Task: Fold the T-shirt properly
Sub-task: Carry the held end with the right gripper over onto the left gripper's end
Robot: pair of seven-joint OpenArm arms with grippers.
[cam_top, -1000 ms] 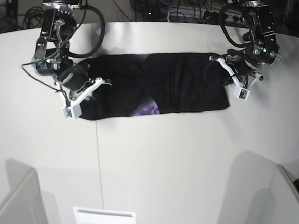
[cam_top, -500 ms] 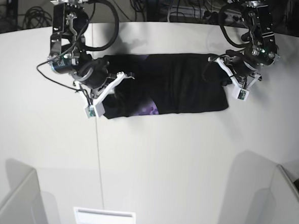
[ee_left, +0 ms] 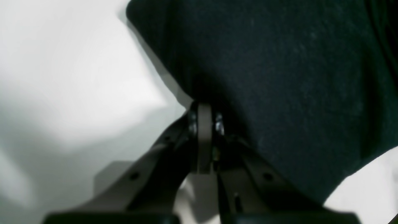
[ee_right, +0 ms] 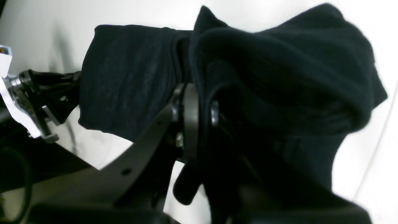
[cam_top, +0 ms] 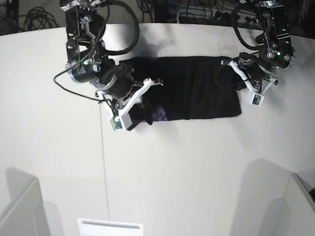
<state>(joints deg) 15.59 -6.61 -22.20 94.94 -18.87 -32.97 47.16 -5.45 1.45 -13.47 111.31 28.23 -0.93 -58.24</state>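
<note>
My right tool (cam_top: pixel 139 98) is clenched on the T-shirt (cam_top: pixel 202 88), lifting its 9 o'clock end toward 3 o'clock for a fold. My left tool (cam_top: pixel 245 80), clamped shut on the 3 o'clock edge, anchors it on the tabletop (cam_top: pixel 196 179).

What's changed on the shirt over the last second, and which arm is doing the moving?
The right gripper, shut on one end of the black short-sleeved cloth T-shirt, has carried that end across the white table toward the other arm, so the cloth on the table is now shorter, bunched at the gripper. The left gripper stayed put, shut on the opposite end, and that end has not shifted.
</note>
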